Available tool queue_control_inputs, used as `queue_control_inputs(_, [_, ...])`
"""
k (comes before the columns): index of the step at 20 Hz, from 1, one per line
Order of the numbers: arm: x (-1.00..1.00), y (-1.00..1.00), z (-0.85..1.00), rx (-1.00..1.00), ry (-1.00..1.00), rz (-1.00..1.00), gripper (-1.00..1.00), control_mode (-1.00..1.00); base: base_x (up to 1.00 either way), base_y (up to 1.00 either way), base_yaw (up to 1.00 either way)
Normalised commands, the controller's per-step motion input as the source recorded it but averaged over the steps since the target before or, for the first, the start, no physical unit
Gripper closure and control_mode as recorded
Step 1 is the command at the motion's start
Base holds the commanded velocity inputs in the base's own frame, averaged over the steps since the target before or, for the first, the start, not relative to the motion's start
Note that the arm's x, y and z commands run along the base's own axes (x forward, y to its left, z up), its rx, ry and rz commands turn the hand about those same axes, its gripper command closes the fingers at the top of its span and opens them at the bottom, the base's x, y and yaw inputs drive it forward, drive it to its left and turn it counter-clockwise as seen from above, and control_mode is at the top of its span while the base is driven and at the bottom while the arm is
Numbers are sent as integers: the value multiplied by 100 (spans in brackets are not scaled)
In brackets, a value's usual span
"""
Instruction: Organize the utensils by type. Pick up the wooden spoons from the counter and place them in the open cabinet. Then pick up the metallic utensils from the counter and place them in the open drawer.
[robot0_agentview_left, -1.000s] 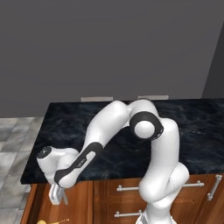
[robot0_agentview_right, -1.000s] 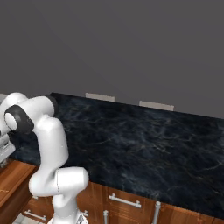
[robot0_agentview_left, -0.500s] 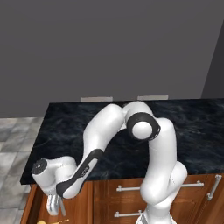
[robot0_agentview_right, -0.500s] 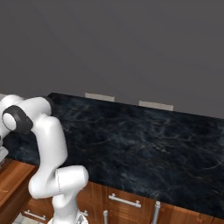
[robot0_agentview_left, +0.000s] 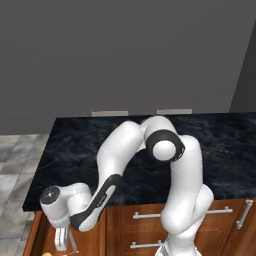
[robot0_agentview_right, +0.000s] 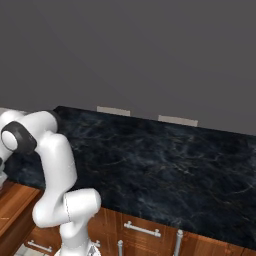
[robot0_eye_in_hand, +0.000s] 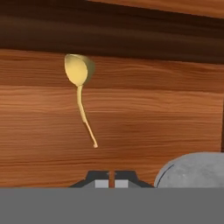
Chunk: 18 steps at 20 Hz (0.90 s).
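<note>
1. The hand (robot0_eye_in_hand: 111, 175) hangs low inside the open drawer (robot0_eye_in_hand: 153, 122), its two fingertips closed on a grey metal utensil.
2. Just beyond the fingertips, clear of them, a small spoon (robot0_eye_in_hand: 78, 70) lies flat on the drawer's wooden floor. Its round bowl points toward the far wall and its thin, slightly curved handle points back at the hand. It looks pale yellow in this light, but by its shape it is probably a metallic utensil too.
3. Judging from this, the last step, putting the grey metal utensil in the drawer, isn't finished yet. The next move calls for lowering the held utensil into the drawer and letting it go.
4. The left base view shows what the hand view cannot: the hand (robot0_agentview_left: 61, 240) reaches down past the bench's front left corner, inside the drawer's (robot0_agentview_left: 31, 235) left wall.
5. The right base view shows more of the black marble bench (robot0_agentview_right: 150, 160) towards its right end.
</note>
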Motion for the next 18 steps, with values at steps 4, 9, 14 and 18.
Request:
queue_control_inputs(4, [-42, 3, -16, 15, 0, 8, 100, -100, 0, 0, 0])
queue_control_inputs(9, [-17, 12, -10, 9, 0, 3, 100, -100, 0, 0, 0])
queue_control_inputs(14, [2, 13, -11, 2, 0, 4, 100, -100, 0, 0, 0])
queue_control_inputs(18, [0, 12, -30, 1, 6, 5, 100, -100, 0, 0, 0])
